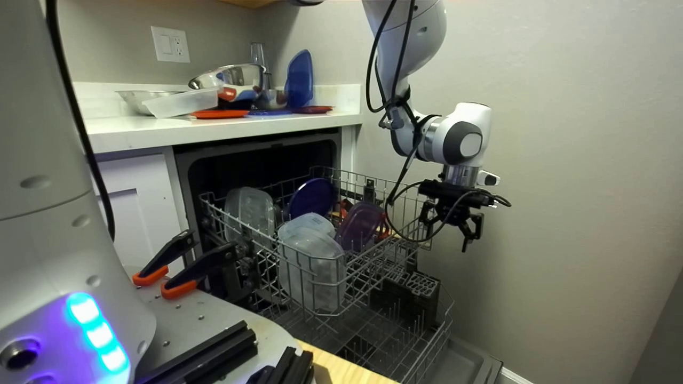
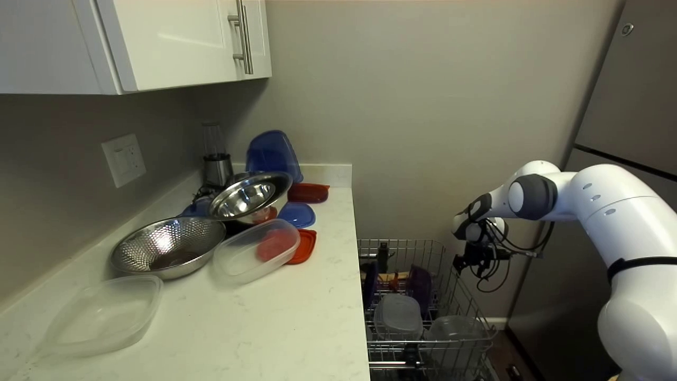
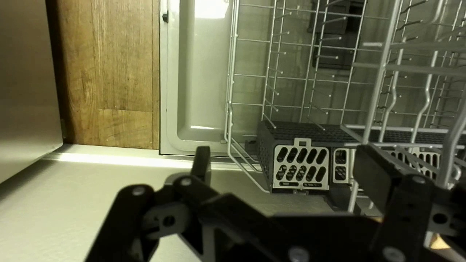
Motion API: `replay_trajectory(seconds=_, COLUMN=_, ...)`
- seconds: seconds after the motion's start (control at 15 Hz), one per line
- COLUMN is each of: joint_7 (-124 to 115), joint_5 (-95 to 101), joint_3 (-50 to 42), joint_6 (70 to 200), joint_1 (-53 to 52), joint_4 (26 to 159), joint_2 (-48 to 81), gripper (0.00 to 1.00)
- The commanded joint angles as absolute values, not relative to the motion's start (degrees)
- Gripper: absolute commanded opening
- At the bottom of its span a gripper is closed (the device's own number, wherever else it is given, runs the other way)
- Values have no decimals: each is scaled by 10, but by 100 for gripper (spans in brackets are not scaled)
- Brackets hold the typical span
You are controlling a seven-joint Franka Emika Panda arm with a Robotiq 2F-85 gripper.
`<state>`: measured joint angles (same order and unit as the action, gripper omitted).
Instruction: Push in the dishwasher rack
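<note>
The dishwasher rack is the upper pale grey wire basket (image 1: 344,266), pulled out of the dishwasher. It also shows in an exterior view (image 2: 449,342) and at the right of the wrist view (image 3: 381,69). It holds clear plastic containers (image 1: 315,261) and purple lids (image 1: 360,226). My gripper (image 1: 447,238) points down at the rack's outer end, near the wall. It also shows in an exterior view (image 2: 461,265). In the wrist view its fingers (image 3: 284,160) are wide apart with nothing held. The right finger overlaps the rack's end wires; I cannot tell whether they touch.
Below is the lower rack (image 3: 233,72) with a dark cutlery basket (image 3: 300,165) and the lowered door (image 3: 204,72). A wall (image 1: 576,213) is close beside the gripper. The counter (image 2: 296,317) holds bowls and lids. A grey appliance (image 2: 608,143) stands opposite.
</note>
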<state>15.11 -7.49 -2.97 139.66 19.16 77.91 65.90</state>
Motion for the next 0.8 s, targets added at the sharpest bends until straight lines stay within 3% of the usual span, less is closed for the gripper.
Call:
replay_trajectory(seconds=0.0, joint_7=139, joint_5=-63, joint_3=-22, joint_6=1378, joint_1=185, joint_4=790, joint_2=647, gripper=100)
replay_trajectory(seconds=0.73, joint_7=125, joint_5=-55, joint_3=-16, joint_6=1392, joint_1=124, joint_4=814, joint_2=652, gripper=100)
